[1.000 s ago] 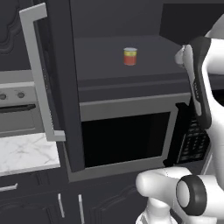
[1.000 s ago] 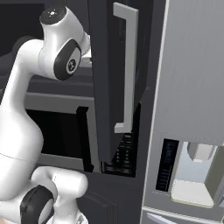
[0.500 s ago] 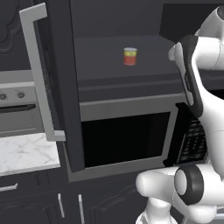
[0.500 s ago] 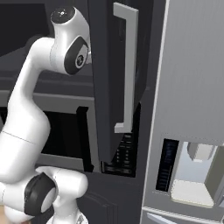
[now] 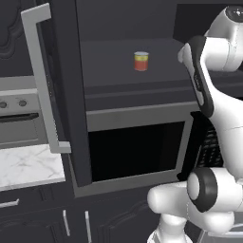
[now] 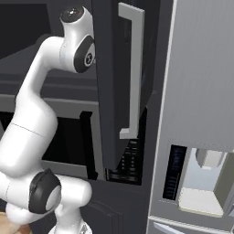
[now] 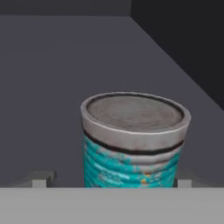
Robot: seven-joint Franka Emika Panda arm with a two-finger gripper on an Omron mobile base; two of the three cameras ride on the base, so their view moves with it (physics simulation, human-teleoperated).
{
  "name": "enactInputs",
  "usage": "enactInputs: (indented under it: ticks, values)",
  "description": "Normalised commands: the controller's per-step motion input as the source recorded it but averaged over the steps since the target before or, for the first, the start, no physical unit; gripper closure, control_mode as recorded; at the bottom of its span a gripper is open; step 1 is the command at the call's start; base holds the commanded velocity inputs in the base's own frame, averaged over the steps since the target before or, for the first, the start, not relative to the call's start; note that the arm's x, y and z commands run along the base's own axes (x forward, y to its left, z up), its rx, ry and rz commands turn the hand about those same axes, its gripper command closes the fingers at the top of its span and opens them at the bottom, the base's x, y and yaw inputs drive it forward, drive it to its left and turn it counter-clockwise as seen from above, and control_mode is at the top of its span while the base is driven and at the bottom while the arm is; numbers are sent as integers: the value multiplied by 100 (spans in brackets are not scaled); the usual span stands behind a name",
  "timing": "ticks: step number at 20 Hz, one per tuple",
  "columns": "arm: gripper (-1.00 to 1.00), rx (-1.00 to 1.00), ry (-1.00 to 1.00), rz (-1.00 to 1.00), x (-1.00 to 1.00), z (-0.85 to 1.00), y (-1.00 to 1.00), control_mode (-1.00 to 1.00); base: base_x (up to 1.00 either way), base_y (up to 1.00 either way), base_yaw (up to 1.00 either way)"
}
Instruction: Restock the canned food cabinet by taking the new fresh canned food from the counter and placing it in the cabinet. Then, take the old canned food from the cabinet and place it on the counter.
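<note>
Jaws: spread wide either side of the old canned food (image 7: 133, 142); fingertips (image 7: 41, 178) level with its lower body, contact not clear.
Cabinet (image 5: 123, 57): door (image 5: 66, 85) swung open, new fresh canned food (image 5: 141, 61) upright on the shelf.
Surface (image 5: 28, 166): white marble, lower left, below the door.
Old canned food: teal, upright on the shelf, between the fingertips, nearer the right one.

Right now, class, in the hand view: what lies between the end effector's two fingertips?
The teal can stands upright between the fingertips on the cabinet shelf, close up in the hand view.
</note>
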Motion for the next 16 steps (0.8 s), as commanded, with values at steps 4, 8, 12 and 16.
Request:
enactInputs:
  ticks: [4,8,12,16]
  values:
    - [100,0,0,0,10,-1,-8,-100,0,0,0]
    - [100,0,0,0,0,-1,-9,-100,0,0,0]
    - [100,0,0,0,0,0,-1,-100,0,0,0]
    - [100,0,-2,0,-20,0,0,-100,0,0,0]
